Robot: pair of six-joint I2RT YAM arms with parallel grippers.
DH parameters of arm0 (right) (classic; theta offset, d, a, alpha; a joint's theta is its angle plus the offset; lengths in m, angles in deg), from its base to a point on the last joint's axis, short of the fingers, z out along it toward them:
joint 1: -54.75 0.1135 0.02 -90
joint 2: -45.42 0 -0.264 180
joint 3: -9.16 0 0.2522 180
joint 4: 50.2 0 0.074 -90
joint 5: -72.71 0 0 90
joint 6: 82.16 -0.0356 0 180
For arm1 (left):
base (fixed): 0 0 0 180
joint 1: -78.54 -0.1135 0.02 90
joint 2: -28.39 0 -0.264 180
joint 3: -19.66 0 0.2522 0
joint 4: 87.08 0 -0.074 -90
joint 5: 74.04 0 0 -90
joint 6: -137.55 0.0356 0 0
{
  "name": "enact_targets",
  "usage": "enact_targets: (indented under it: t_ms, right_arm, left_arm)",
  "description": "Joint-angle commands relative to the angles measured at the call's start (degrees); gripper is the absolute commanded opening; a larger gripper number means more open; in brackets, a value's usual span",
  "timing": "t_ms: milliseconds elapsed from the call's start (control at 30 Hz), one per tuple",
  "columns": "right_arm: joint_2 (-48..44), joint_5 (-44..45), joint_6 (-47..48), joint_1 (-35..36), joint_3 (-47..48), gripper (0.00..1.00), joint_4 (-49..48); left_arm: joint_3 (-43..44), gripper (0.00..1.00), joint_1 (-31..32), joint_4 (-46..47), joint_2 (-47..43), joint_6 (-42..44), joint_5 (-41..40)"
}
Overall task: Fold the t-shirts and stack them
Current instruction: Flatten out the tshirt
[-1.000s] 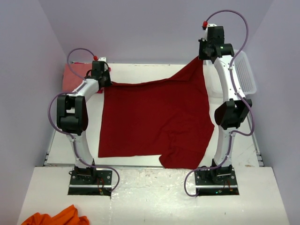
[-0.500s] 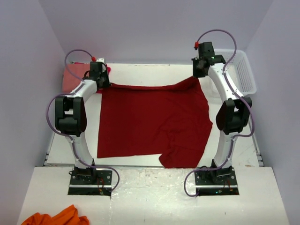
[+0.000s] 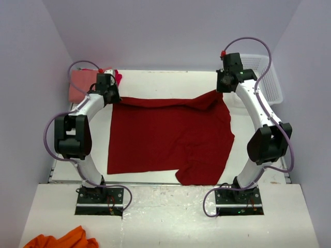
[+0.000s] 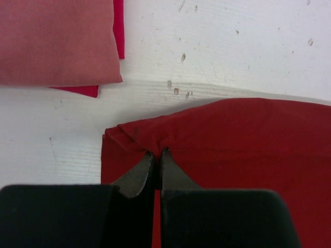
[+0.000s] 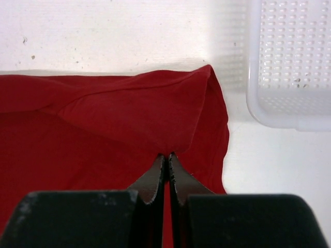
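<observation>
Pinching far corners of dark red shirt [image 3: 165,139], spread on surface [image 3: 170,78].
Left pincer [image 4: 156,155] clamped on far-left corner, right pincer [image 5: 168,156] on far-right; cloth runs toward near edge, far hem lying left-right between both arms.

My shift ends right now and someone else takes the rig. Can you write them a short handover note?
Left gripper: shut on the far left corner of the big dark red cloth t-shirt.
Right gripper: shut on its far right corner, near the white perforated plastic basket.
Things: dark red shirt spread on the table, rumpled at its near right. Folded salmon-pink t-shirt lies on a brighter red t-shirt at the far left.
Done: those two stacked.
Left: fold the dark red one, add it to the stack.
</observation>
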State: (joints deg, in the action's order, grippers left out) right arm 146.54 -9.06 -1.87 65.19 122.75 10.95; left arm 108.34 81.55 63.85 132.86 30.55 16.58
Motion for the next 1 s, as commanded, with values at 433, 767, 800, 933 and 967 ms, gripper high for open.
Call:
enact_targets:
  t_ms: [433, 767, 800, 933, 967]
  right_arm:
    - [-8.39, 4.78, -4.96, 1.69, -11.14, 0.00, 2.44]
    - [-12.17, 6.19, -6.72, 1.78, -16.59, 0.00, 2.53]
    - [-12.09, 6.45, -6.89, 1.78, -16.77, 0.00, 2.70]
    - [-11.65, 6.80, -7.25, 2.04, -18.35, 0.00, 2.97]
    - [-11.65, 6.80, -7.42, 1.96, -18.62, 0.00, 2.96]
  left_arm:
    - [-5.56, 0.00, -0.02, -3.67, -6.37, -0.41, -4.22]
    - [-8.55, 0.00, 0.95, -4.73, -7.70, -0.67, -5.37]
    - [-8.64, 0.00, 1.04, -4.82, -7.78, -0.67, -5.54]
    - [-9.26, 0.00, 1.56, -4.99, -7.52, -1.02, -6.68]
    - [-9.43, 0.00, 1.83, -5.08, -7.43, -1.28, -7.04]
